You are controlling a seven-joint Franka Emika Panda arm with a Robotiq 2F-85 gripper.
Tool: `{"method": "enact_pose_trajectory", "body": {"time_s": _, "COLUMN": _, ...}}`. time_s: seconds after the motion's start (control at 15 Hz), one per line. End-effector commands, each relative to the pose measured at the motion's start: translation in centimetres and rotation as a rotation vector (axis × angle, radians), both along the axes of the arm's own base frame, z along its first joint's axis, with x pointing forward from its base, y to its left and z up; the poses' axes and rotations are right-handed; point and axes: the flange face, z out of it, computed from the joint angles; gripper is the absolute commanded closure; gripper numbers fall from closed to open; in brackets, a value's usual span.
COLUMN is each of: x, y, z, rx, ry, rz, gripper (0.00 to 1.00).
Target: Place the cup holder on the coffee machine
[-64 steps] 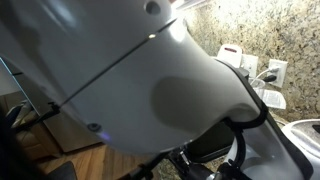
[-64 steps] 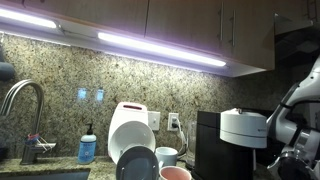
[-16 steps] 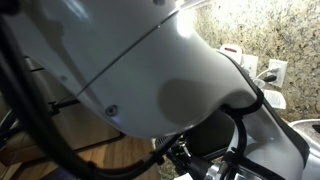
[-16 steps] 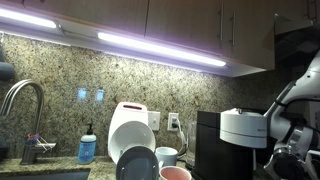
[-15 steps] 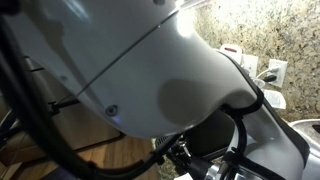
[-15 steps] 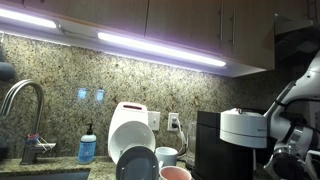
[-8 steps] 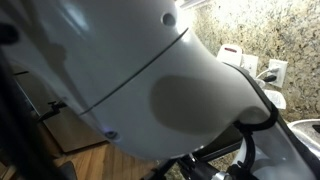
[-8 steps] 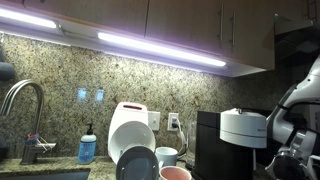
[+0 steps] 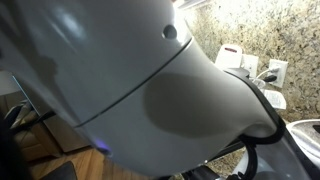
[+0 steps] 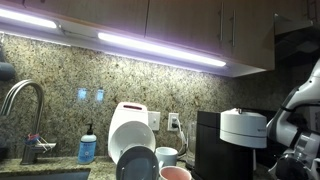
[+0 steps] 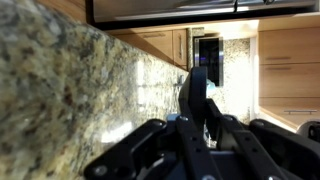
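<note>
The tool point(image 11: 199, 125) was clamped on the cup holder point(image 11: 195, 90), held on its edge; the coffee machine point(image 10: 232, 140) stood at the right.

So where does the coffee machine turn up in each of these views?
In an exterior view: the coffee machine stands at lower right.
In an exterior view: it cannot be made out; the robot arm fills most of the frame.
Wrist view: not identifiable.
Shared landmark: the speckled granite.
</note>
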Motion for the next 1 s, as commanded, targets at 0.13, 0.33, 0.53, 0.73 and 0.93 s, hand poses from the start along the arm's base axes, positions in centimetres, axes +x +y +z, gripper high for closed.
{"method": "enact_pose_trajectory", "body": {"time_s": 0.13, "x": 0.2, "y": 0.0, "z": 0.4, "rx": 0.013, "ry": -0.09, "rz": -0.094, "gripper": 0.95}}
{"method": "enact_pose_trajectory", "body": {"time_s": 0.33, "x": 0.0, "y": 0.4, "z": 0.2, "rx": 0.004, "ry": -0.08, "rz": -0.076, "gripper": 0.53}}
{"method": "enact_pose_trajectory", "body": {"time_s": 0.53, "x": 0.6, "y": 0.1, "z": 0.6, "rx": 0.0, "ry": -0.086, "rz": -0.092, "gripper": 0.33}}
{"method": "enact_pose_trajectory", "body": {"time_s": 0.73, "x": 0.9, "y": -0.1, "z": 0.7, "rx": 0.004, "ry": -0.087, "rz": -0.095, "gripper": 0.09}}
{"method": "enact_pose_trajectory", "body": {"time_s": 0.93, "x": 1.0, "y": -0.6, "z": 1.1, "rx": -0.02, "ry": -0.084, "rz": -0.083, "gripper": 0.0}}
